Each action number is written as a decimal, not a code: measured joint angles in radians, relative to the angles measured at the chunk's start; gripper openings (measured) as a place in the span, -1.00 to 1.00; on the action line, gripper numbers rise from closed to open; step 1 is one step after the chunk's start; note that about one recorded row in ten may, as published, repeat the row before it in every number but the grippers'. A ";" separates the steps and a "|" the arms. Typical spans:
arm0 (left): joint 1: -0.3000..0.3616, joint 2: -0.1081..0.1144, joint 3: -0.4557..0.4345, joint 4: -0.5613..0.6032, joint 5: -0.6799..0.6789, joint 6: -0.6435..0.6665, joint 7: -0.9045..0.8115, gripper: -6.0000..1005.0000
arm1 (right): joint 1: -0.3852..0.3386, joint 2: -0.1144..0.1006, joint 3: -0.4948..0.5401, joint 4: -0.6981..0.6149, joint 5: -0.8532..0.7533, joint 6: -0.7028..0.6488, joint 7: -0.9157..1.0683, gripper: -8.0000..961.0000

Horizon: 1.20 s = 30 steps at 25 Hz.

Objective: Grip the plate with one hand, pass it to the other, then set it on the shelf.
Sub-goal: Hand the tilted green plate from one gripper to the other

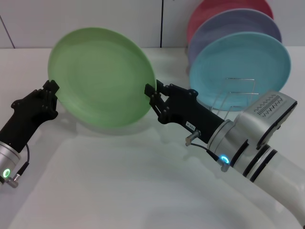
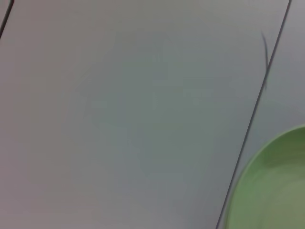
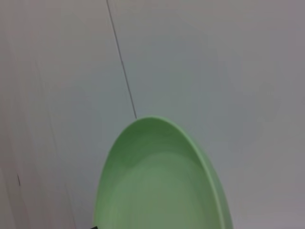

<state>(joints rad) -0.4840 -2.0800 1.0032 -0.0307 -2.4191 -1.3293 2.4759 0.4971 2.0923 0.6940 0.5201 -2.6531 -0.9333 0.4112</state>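
The light-green plate (image 1: 100,76) is held up in the air, tilted, between my two arms in the head view. My left gripper (image 1: 51,98) is shut on its left rim. My right gripper (image 1: 153,98) is at its right rim, touching it. The plate also shows in the left wrist view (image 2: 274,186) and in the right wrist view (image 3: 157,181). The silver wire rack (image 1: 236,93) stands at the back right, just behind my right forearm, with free loops at its front.
A light-blue plate (image 1: 243,62), a lavender plate (image 1: 228,24) and a red plate (image 1: 209,12) stand upright in a row in the rack. The white table (image 1: 133,181) lies below the arms, and a pale wall rises behind.
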 joint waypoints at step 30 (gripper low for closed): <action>-0.001 0.000 0.000 -0.006 0.003 0.005 0.000 -0.92 | 0.003 0.000 -0.002 0.000 0.002 0.005 0.000 -0.68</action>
<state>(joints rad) -0.4847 -2.0800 1.0032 -0.0369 -2.4163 -1.3239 2.4758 0.5001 2.0923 0.6916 0.5200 -2.6506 -0.9278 0.4111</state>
